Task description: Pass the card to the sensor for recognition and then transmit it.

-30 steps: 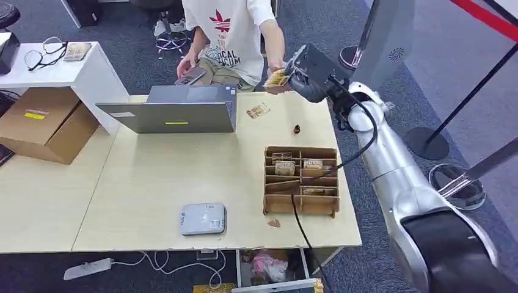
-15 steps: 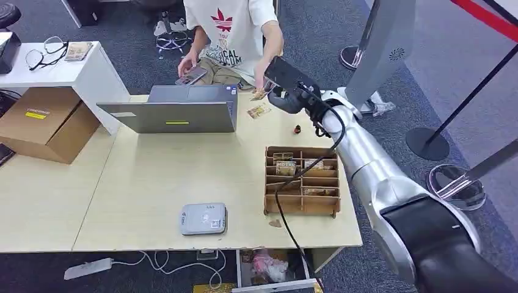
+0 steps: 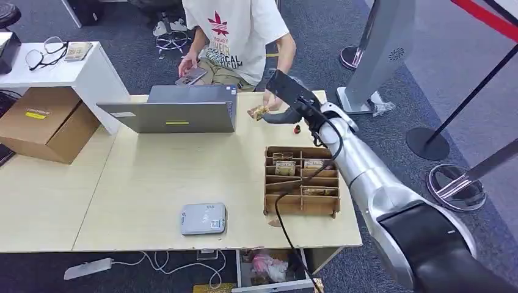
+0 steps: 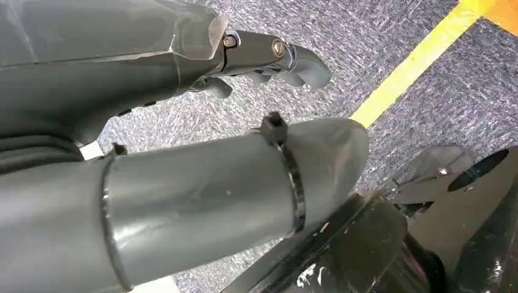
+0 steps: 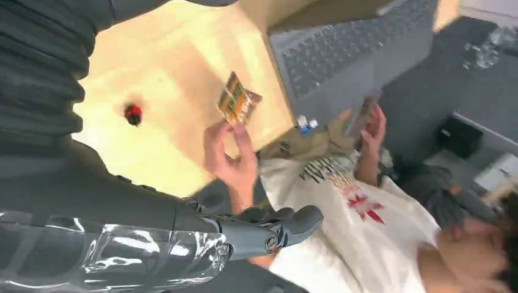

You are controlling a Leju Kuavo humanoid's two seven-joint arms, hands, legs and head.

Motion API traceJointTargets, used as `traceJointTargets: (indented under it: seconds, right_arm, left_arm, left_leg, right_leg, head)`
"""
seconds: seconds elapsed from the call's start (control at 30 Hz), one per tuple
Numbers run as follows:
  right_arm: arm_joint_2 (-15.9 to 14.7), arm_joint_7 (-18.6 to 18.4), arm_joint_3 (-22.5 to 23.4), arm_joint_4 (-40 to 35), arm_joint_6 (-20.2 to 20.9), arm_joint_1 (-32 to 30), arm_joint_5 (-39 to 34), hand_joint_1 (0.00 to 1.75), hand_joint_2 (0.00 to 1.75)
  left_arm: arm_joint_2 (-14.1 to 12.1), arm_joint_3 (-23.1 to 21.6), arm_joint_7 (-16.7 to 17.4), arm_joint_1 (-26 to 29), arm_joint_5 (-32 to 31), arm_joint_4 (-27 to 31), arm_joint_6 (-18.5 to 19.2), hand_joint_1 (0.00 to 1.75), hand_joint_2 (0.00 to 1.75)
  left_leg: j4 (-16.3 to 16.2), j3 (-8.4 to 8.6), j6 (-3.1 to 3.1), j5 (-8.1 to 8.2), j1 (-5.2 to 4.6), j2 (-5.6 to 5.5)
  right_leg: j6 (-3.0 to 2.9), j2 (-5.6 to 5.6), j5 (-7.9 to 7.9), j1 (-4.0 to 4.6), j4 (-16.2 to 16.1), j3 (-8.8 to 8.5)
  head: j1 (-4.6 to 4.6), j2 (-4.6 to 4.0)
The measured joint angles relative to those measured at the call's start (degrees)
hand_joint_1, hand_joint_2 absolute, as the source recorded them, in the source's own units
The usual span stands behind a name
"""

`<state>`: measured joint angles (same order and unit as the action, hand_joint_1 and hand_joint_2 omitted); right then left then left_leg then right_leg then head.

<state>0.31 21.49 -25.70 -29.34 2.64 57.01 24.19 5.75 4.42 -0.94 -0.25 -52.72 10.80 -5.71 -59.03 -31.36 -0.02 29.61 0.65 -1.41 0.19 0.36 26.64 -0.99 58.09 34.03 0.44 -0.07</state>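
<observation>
The small gold-and-brown patterned card [image 3: 258,112] is up above the pale wooden counter [image 3: 159,177], just beside the right corner of the open grey laptop [image 3: 177,108], and a person's hand [image 3: 269,101] holds it; in the right wrist view the card [image 5: 237,102] sits at that person's fingertips [image 5: 229,152]. The robot's right hand [image 3: 286,97] hovers over the counter just right of the card, apart from it, holding nothing; in the right wrist view its dark fingers [image 5: 287,223] stretch out loosely, with nothing between them. A small red-and-black object [image 3: 297,129] rests on the counter near the right hand, between the laptop and the brown cardboard compartment tray [image 3: 301,180], which holds several more cards in its slots. The flat grey square sensor pad [image 3: 203,218] sits on the counter well in front of the laptop, near the front edge. The person in the white printed T-shirt [image 3: 235,30] sits behind the laptop, holding a phone [image 3: 192,75] in the other hand. The robot's left hand [image 4: 262,58] hangs above grey carpet with a yellow stripe [image 4: 415,64], fingers lightly curled and apart, holding nothing.
</observation>
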Motion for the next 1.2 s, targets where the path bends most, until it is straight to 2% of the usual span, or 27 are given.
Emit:
traceJointTargets:
  seconds: [0.17,0.23,0.57,0.83,0.87,1.07,1.2]
  right_arm:
    - [0.0,5.1,1.6,-7.8,-6.4,-4.0,-3.7,0.0,1.75]
    - [0.0,5.8,2.8,-12.7,-7.9,-6.8,-6.3,0.0,1.75]
    - [-0.7,6.5,5.8,-37.2,-6.9,-24.3,-23.0,0.0,1.75]
    - [-0.7,6.8,6.3,-52.3,-7.6,-38.7,-26.1,0.0,1.75]
    - [-0.7,6.8,6.4,-53.9,-7.5,-40.3,-26.2,0.0,0.0]
    - [0.2,6.8,7.8,-61.0,-5.9,-48.4,-27.5,0.0,0.0]
    - [1.1,7.3,8.9,-64.4,-3.3,-53.1,-29.2,0.0,0.0]
  left_arm:
    - [0.1,0.1,-0.4,0.0,0.1,0.0,-0.3,0.0,0.0]
    - [0.1,0.1,-0.6,0.0,0.1,0.0,-0.3,0.0,0.0]
    - [0.1,0.9,-0.8,0.0,0.9,0.0,-0.1,0.0,0.0]
    - [0.3,2.6,-0.3,0.1,1.9,0.0,-0.4,0.0,0.0]
    - [0.4,2.9,-0.3,0.1,2.0,0.0,-0.4,0.0,0.0]
    - [0.6,3.5,0.2,0.2,1.9,0.0,-0.7,0.0,0.0]
    - [0.7,4.0,0.3,0.1,1.1,0.0,-0.7,0.0,0.0]
  left_leg:
    - [0.0,0.0,0.0,0.0,0.0,0.0]
    - [0.0,0.01,0.0,0.01,0.0,0.0]
    - [0.0,0.0,0.01,0.02,0.0,0.0]
    - [0.0,-0.02,-0.01,0.04,0.0,0.0]
    - [0.0,-0.03,0.0,0.04,0.0,-0.01]
    - [0.0,-0.03,0.03,0.07,0.0,-0.01]
    - [0.0,-0.04,0.03,0.07,0.0,0.0]
  right_leg:
    - [0.0,0.0,0.0,0.01,0.0,0.0]
    - [0.0,0.0,0.01,0.01,0.0,0.0]
    - [0.02,-0.01,0.03,0.01,0.0,0.01]
    - [0.03,-0.03,0.05,0.01,0.0,0.01]
    - [0.03,-0.04,0.06,0.01,0.0,0.0]
    - [0.04,-0.05,0.06,0.01,-0.1,0.01]
    - [0.04,-0.04,0.06,0.01,-0.1,0.01]
  head:
    - [0.0,0.0]
    - [0.0,0.0]
    - [0.0,0.0]
    - [0.0,0.0]
    - [0.0,0.0]
    - [0.0,0.0]
    - [0.0,0.0]
